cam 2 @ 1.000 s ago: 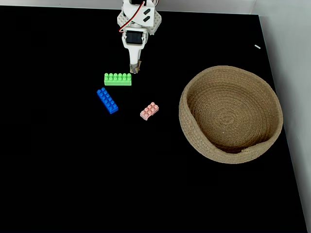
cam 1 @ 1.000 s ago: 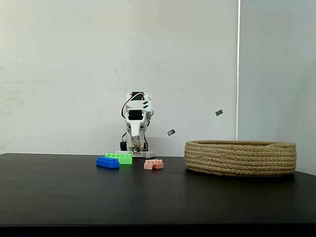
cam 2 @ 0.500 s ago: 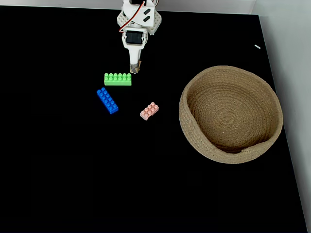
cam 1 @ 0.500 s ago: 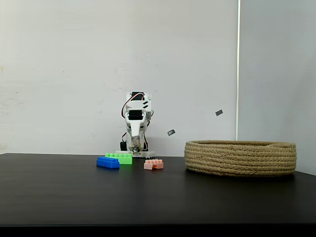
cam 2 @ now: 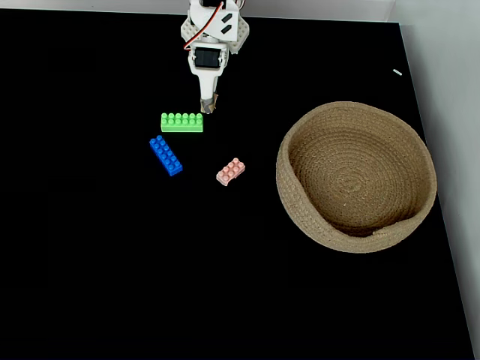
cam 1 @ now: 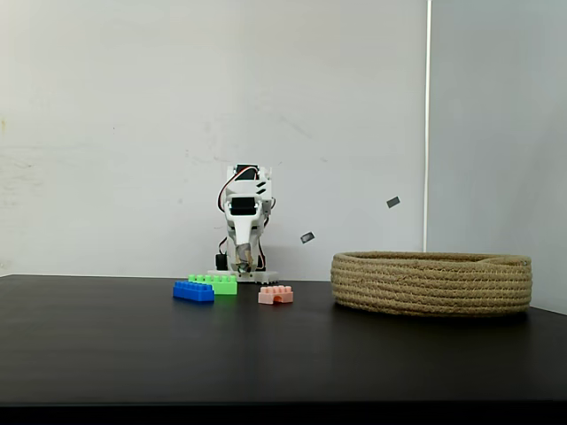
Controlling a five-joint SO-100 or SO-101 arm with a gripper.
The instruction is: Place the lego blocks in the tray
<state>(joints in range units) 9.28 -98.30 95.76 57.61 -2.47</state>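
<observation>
While the arm's tip points down behind the bricks, the fingers (cam 2: pixel 208 106) are too small and too closely bunched in both fixed views to tell whether they are parted or closed; nothing shows between them. From the front, the green brick (cam 1: pixel 216 283) is partly covered by the blue brick (cam 1: pixel 193 290), and the arm's base is visible behind both.

From above, the green brick (cam 2: pixel 181 122) is a long studded bar of glossy plastic lying crosswise just beside the arm's tip, seemingly not touching it. Nearby, the blue brick (cam 2: pixel 165 155), equally long and studded, lies on a diagonal. Smaller and stubbier, the salmon-pink brick (cam 2: pixel 231 172) sits a little apart; the front view shows the arch notch in its underside (cam 1: pixel 275 295).

All three rest on the matte black bench (cam 2: pixel 112 262). Well apart from them stands the tray (cam 2: pixel 420 217), a wide, low round basket of coiled tan rope with ribbed sides (cam 1: pixel 431 283). Its spiral floor is bare; no brick is inside it.
</observation>
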